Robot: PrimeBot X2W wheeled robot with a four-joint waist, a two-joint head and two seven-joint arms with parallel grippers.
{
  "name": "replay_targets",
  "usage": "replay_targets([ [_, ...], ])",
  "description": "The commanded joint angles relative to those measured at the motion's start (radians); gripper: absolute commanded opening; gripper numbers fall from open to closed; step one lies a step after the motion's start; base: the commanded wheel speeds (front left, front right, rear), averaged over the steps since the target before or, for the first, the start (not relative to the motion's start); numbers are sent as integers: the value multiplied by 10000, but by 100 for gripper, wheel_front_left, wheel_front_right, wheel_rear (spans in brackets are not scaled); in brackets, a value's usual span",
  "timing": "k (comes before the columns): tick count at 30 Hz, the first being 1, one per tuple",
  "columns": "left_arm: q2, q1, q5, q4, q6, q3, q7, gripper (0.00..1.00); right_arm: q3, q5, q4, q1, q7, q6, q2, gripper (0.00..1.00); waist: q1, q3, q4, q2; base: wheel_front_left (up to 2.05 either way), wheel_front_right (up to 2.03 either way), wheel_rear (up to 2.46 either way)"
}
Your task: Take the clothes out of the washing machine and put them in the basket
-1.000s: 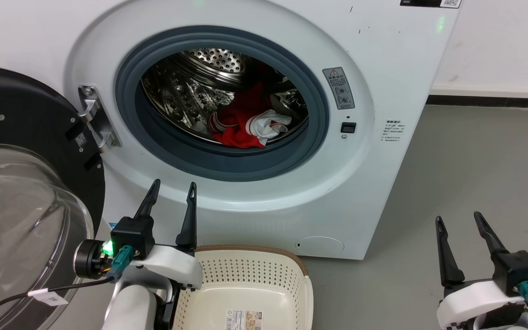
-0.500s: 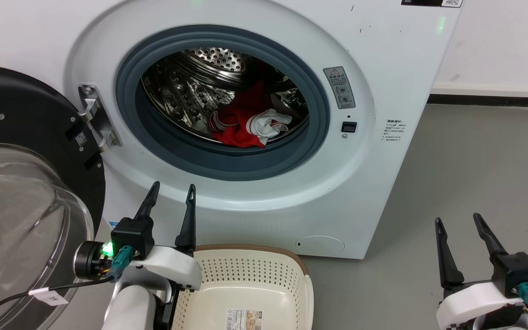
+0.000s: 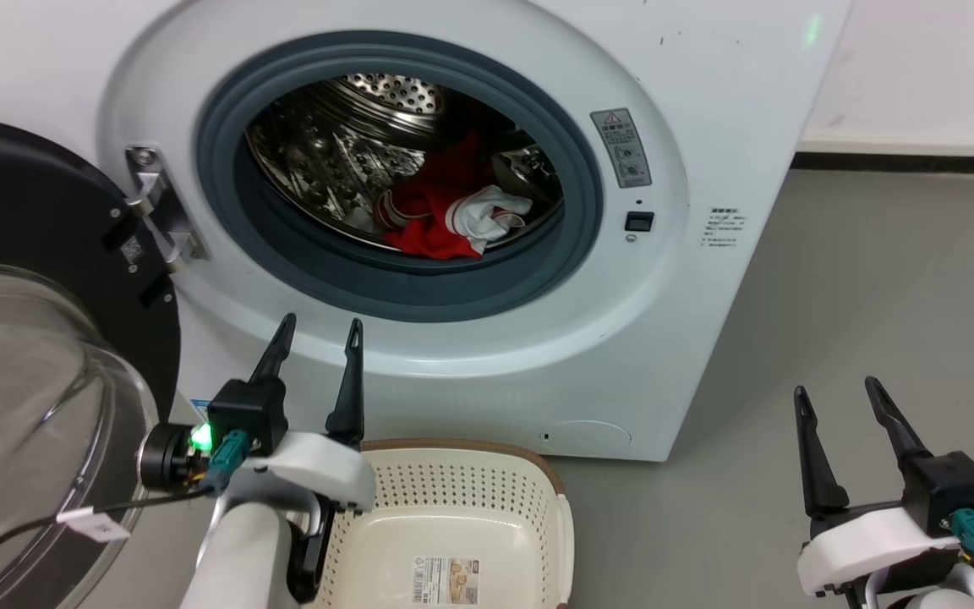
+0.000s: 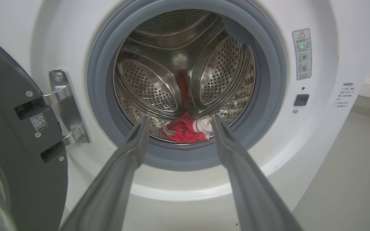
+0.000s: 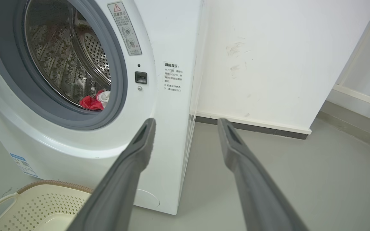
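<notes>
The white washing machine (image 3: 707, 127) stands with its round door (image 3: 22, 279) swung wide to the left. Red clothes (image 3: 428, 220) with white trim lie at the bottom front of the steel drum, also seen as the clothes (image 4: 185, 133) and the clothes (image 5: 93, 101). The cream basket (image 3: 462, 499) sits on the floor below the opening, holding nothing but its paper label. My left gripper (image 3: 320, 324) is open, fingers pointing up at the machine's front above the basket's left rim. My right gripper (image 3: 835, 387) is open over the floor, right of the machine.
Grey floor (image 3: 876, 296) stretches to the right of the machine up to a white wall (image 3: 918, 68) with a dark skirting. The open door's glass bowl (image 3: 13, 406) bulges beside my left arm. The basket (image 5: 40, 205) corner shows low left in the right wrist view.
The whole head view has shifted slightly, so the machine and basket sit a little higher and further left. Both grippers stay open and keep their places.
</notes>
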Motion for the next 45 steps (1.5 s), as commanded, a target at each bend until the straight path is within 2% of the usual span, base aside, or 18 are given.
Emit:
replay_targets([
  [1, -12, -285, -36, 83, 42, -7, -30, 100, 63, 63, -82, -117, -35, -5, 17, 100, 0, 155, -139, 0, 0, 0, 0],
  [11, 74, -2213, 7, 1135, 166, 53, -29, 100, 468, 279, -469, -504, 21, -5, 17, 100, 0, 1054, -1129, 0, 0, 0, 0],
  [19, 684, -4530, -128, 3338, 127, 357, 305, 100, 803, 571, -547, -971, -132, -5, 18, 100, 0, 2267, -2121, 0, 0, 0, 0],
  [30, 2083, -7516, -326, 5877, -184, 566, 2093, 100, 1396, 1341, 9, -1840, -538, -5, 21, 100, 0, 4144, -3384, 0, 0, 0, 0],
  [38, 2862, -9181, -452, 7192, -414, 466, 3723, 100, 1846, 1909, 508, -2222, -662, -5, 20, 100, 0, 4952, -3957, 0, 0, 0, 0],
  [45, 3250, -10444, -627, 7836, -595, 290, 5445, 100, 2225, 2359, 448, -2459, -666, -5, 21, 100, 0, 5399, -4252, 0, 0, 0, 0],
])
